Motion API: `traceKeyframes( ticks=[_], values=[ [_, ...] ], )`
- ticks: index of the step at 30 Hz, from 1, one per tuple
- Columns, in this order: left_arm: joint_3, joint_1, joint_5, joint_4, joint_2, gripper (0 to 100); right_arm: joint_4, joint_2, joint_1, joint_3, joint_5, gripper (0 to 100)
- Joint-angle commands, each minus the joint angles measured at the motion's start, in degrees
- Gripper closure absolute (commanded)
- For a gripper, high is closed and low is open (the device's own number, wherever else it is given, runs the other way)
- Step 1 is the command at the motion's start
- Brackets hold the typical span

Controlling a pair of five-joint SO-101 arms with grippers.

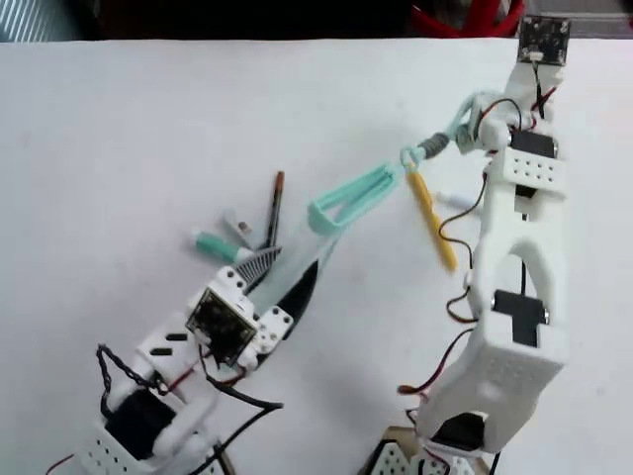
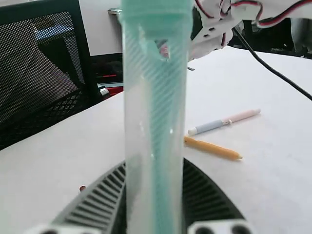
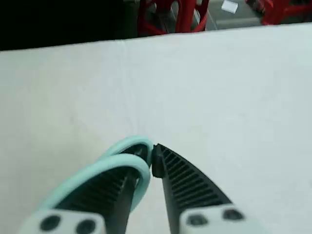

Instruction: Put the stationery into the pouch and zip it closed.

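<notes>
Where left jaws clamp pouch (image 2: pixel 156 122), yellow pencil (image 2: pixel 212 147) end hidden behind it.

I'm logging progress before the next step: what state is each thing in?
pouch: stretched between both claws, mouth looks open
left claw: shut on pouch
right claw: shut on pouch's loop
yellow pencil: lying on table, outside pouch
blue pen: lying on table
brown pencil: lying on table

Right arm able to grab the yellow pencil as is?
Probably not yet. The right gripper is shut on the pouch loop, so it has no free jaws. The yellow pencil itself lies bare on the table beside that arm, nothing over it.
</notes>
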Motion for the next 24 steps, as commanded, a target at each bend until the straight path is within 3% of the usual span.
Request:
traceKeyframes(
  ticks=[1, 4, 9, 11, 18, 24],
  values=[
    [-0.53, 0.66, 0.7, 0.0, -1.45, 93, -1.8, 0.57, 1.19, -0.88, 0.53, 97.8],
    [-0.53, 0.66, 0.7, 0.0, -1.45, 93, 2.51, -2.51, 1.19, -2.11, 0.09, 96.0],
    [-0.18, 0.66, 0.62, -0.35, -1.45, 93, 14.46, -13.41, -0.31, -4.57, -5.1, 70.2],
    [0.7, 0.57, 0.62, -0.97, -1.45, 93, 19.21, -18.51, -1.71, -5.19, -4.22, 65.2],
    [5.01, -0.92, -1.76, -7.3, -1.45, 93, 41.89, -38.73, -8.04, -11.69, 1.67, 70.0],
    [6.86, -6.02, -3.08, -12.66, -1.45, 93, 62.2, -46.37, -14.64, -18.11, 9.14, 73.4]
  ],
)
